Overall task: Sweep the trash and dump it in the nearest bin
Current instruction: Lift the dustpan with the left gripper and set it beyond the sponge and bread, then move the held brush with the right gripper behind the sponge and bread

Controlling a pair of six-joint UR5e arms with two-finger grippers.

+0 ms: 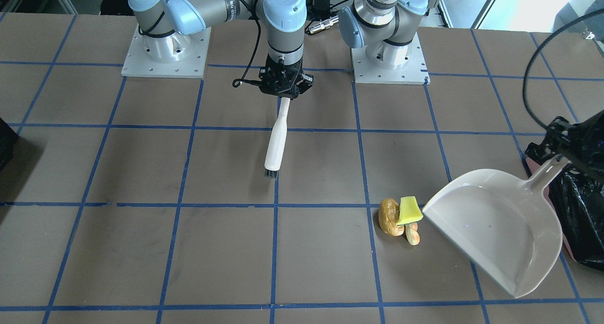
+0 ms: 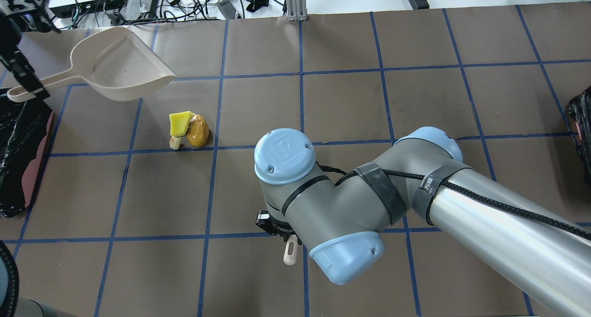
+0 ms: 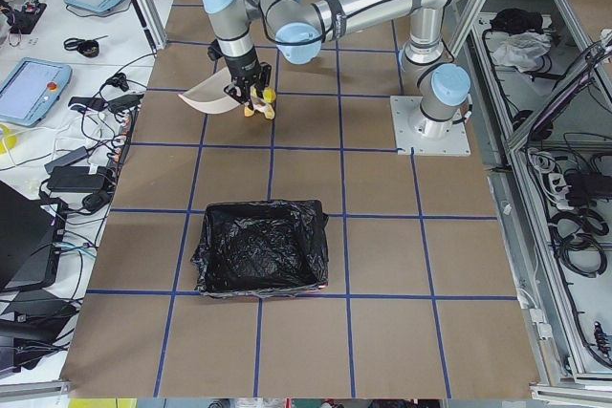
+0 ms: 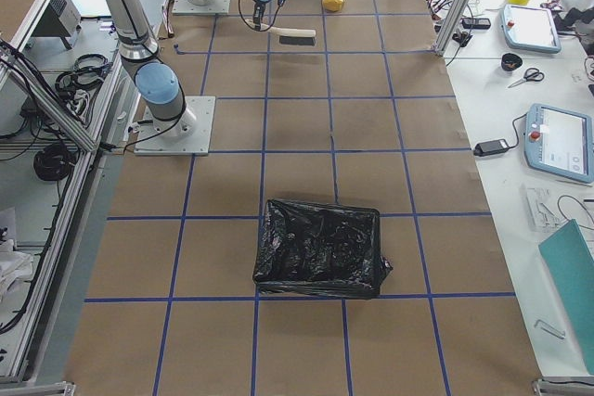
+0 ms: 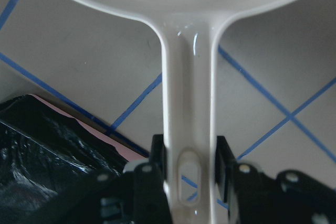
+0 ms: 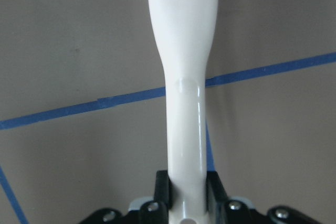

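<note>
The brown table [image 1: 141, 248], gridded in blue tape, carried the pink bin [image 1: 583, 220] with its crinkled black bag at the end on the robot's left. Just beside the bin, the left gripper [image 1: 561, 160] had both fingers closed on the handle of the pale dustpan [image 1: 490, 225], whose open lip faced away from the robot, near the trash [image 1: 400, 219] but not touching. The right gripper [image 1: 283, 94], near the robot's base, was clamped on the end of the white brush [image 1: 276, 142], its dark bristles pointing away from the robot and well apart from the trash. The trash sat clustered on the table: a brown lump [image 1: 389, 216], a yellow-green wedge [image 1: 409, 210] leaning on it, and a small orange-tan slice [image 1: 413, 235] under the wedge
</note>
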